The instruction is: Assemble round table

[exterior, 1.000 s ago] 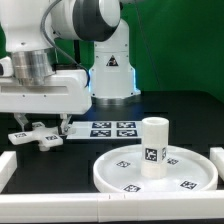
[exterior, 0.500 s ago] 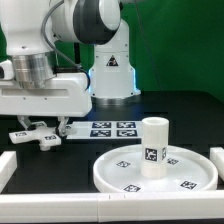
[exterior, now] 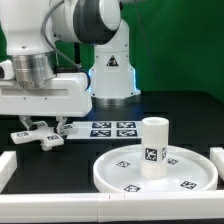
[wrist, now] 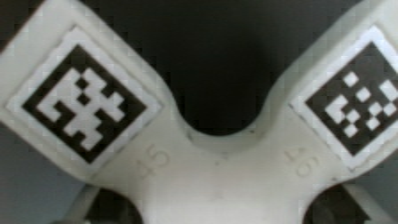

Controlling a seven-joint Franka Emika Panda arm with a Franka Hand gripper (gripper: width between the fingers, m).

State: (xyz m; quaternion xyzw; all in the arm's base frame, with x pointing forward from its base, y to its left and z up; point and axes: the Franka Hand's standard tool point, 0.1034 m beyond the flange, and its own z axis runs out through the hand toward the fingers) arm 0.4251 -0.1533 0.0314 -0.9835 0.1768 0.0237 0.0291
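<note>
No readable wording; square coded tags on cross-shaped foot, cylinder leg, round disc, marker board; triangular label, robot base

This is a robotics lab, by every sign. A white industrial arm stands at the far edge of a matte black table, with a small label on its pedestal. A plain green backdrop hangs behind it. White rails fence the table's near edge and sides. A marker board lies flat mid-table. The white plastic parts, disc, leg and foot, all carry black-and-white square tags. The wrist view shows two of the foot's tags close up.
</note>
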